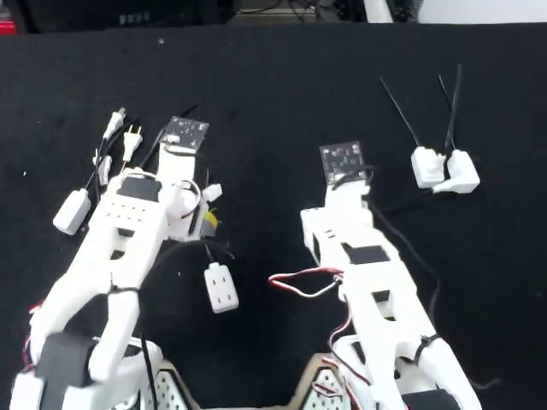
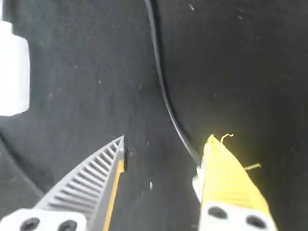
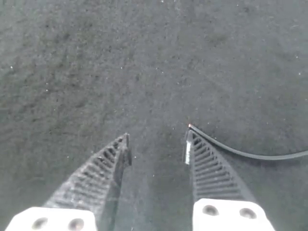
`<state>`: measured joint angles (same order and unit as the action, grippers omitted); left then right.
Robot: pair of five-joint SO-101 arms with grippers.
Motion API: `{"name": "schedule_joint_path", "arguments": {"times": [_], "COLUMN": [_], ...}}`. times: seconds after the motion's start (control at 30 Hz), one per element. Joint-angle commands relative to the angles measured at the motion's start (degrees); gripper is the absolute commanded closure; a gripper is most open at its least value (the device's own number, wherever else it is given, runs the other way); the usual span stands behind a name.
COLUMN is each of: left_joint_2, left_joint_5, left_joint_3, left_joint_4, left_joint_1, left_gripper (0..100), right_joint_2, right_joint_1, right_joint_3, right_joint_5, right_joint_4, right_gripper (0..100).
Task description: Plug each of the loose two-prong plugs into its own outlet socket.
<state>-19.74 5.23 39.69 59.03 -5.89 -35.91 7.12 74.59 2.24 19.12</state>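
Black felt tabletop (image 1: 282,77), lint-flecked. Left gripper (image 2: 166,140) jaws apart, black cable (image 2: 163,91) running between. Right gripper (image 3: 158,133) jaws apart over felt. Dark clutter (image 1: 128,13) beyond felt's far edge.

A cable (image 2: 162,91) lies between the fingers of the left gripper (image 2: 166,140), close by one fingertip (image 2: 214,154); a block (image 2: 12,72) lies ahead, outside the other finger. A second cable (image 3: 240,153) touches one fingertip (image 3: 192,144) of the right gripper (image 3: 158,134) and leads off to that side. On the table (image 1: 273,77), first plug (image 1: 115,124) and second plug (image 1: 131,138) lie side by side beyond the left arm's wrist, on its outer side; the outer socket (image 1: 71,211) lies beside that arm. The middle socket (image 1: 222,288) lies between the arms, nearer the left. A joined pair (image 1: 444,169) lies beyond and outward of the right wrist, well apart.
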Motion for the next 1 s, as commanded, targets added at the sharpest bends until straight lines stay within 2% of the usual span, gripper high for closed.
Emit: {"name": "schedule_joint_path", "arguments": {"times": [0.0,0.07,0.17,0.37,0.53,0.73,0.83,0.97], "left_joint_2": [7.6,12.7,17.8,19.0,16.1,11.8,7.9,2.3], "left_joint_5": [-3.8,-6.2,-8.1,-11.9,-11.5,-2.6,5.1,15.4], "left_joint_3": [1.0,-0.3,-4.3,-7.9,-7.7,-7.6,-7.5,-7.4], "left_joint_4": [-10.8,-12.8,-11.8,-3.4,5.2,14.0,17.1,22.2], "left_joint_1": [0.3,0.6,1.2,6.9,14.3,21.4,24.4,22.6], "left_gripper": [74,74,74,74,74,74,74,74], "right_joint_2": [-2.2,-2.2,-2.2,-2.2,-2.2,-2.2,-2.2,-2.2], "right_joint_1": [-1.3,-1.3,-1.2,-1.2,-1.2,-1.2,-1.2,-1.2], "right_joint_3": [-2.3,-2.3,-2.4,-2.6,-2.7,-2.7,-2.7,-2.7], "right_joint_5": [-0.4,-0.4,-0.4,-0.4,-0.4,-0.4,-0.4,-0.4], "right_joint_4": [-1.2,-1.3,-1.1,-1.1,-1.2,-1.1,-1.1,-1.2], "right_gripper": [83.2,83.2,83.2,83.2,83.2,83.2,83.2,83.2]}}
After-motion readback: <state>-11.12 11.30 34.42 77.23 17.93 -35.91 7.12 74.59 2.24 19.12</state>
